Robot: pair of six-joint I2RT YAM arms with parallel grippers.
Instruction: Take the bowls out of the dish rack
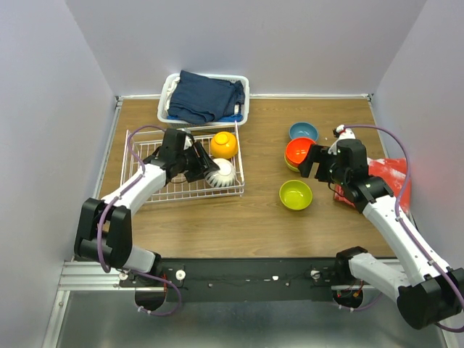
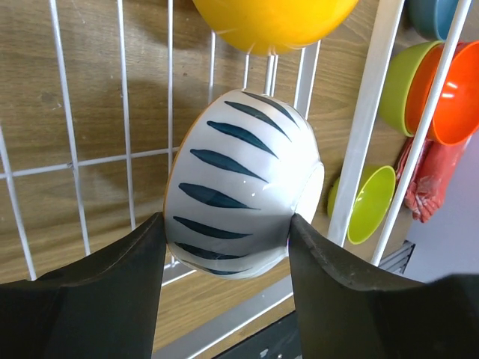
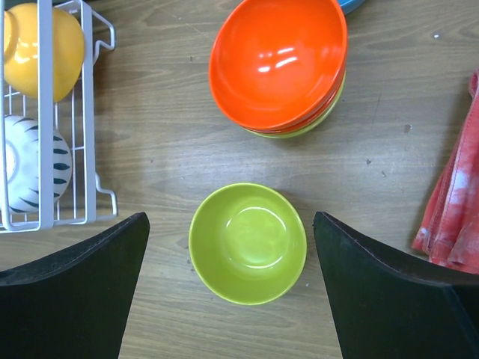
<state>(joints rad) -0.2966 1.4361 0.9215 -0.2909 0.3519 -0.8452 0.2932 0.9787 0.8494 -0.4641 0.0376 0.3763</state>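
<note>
The white wire dish rack stands at the left and holds an orange-yellow bowl and a white bowl with dark stripes. My left gripper reaches into the rack. In the left wrist view its fingers press both sides of the white bowl, which lies tipped on its side. On the table at the right sit a blue bowl, a red-orange stack over a lime-green bowl, and a single lime-green bowl. My right gripper is open and empty near the red-orange stack.
A white plastic basket with dark blue cloth stands behind the rack. A red cloth lies at the right edge, beside my right arm. The rack's right wire wall stands between the white bowl and the table bowls.
</note>
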